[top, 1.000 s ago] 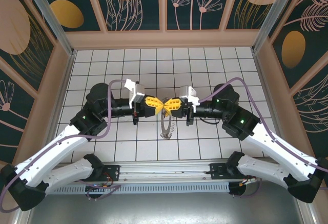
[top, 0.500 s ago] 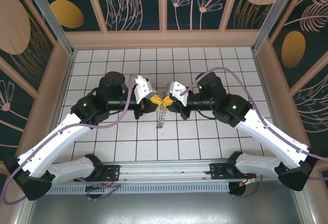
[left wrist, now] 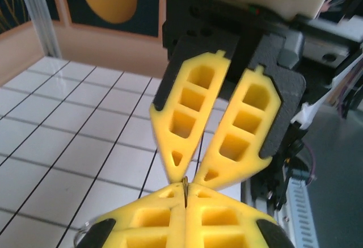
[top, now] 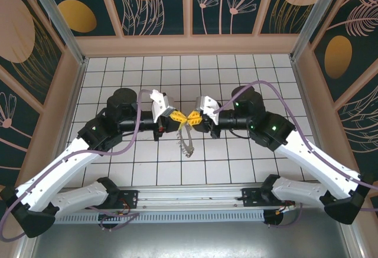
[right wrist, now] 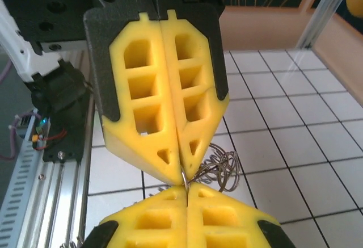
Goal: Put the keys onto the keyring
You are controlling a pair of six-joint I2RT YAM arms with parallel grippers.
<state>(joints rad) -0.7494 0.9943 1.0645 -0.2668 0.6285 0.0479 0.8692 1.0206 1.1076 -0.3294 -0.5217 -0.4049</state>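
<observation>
— Where's the thin round grey-brown metal keyring [top: 188,140]?
— Mid-table, hanging just below both tips. The left gripper [top: 182,118] pinches its top wire. The right gripper [top: 192,118], tip to tip with it, has its fingers slightly parted.

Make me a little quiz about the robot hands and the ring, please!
1. The left gripper and right gripper are: A) tip to tip; B) far apart; C) stacked one atop the other.
2. True or false: the keyring lies far from both grippers.
3. Fill in: the left gripper's fingers are pressed ___.
Key: 1 A; 2 false, it is right by the meeting tips; 3 shut.
</observation>
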